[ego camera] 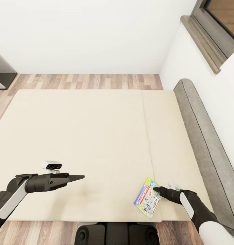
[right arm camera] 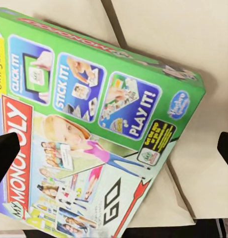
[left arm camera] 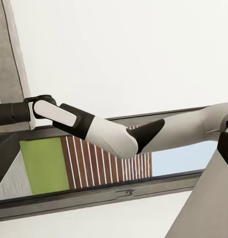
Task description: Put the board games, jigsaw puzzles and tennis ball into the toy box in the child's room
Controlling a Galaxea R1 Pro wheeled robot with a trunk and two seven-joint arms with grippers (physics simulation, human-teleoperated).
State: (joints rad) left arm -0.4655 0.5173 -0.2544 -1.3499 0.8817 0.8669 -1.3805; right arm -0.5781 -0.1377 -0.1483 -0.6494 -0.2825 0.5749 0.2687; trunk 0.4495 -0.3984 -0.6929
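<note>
— Which way is the board game [ego camera: 147, 197] lying?

— We are seeing the flat printed box resting on the cream bed [ego camera: 79, 143], near its front edge beside the mattress seam, its long axis running diagonally toward the grey headboard [ego camera: 205, 143].

— And our right gripper [ego camera: 156, 189]?

— It is hovering right at the box's upper corner; in the right wrist view its dark fingertips [right arm camera: 5, 156] are standing spread apart on either side of the glossy lid.

— The left gripper [ego camera: 79, 177]?

— It is hanging over bare mattress, well apart from the box, its fingers spread wide apart
</note>
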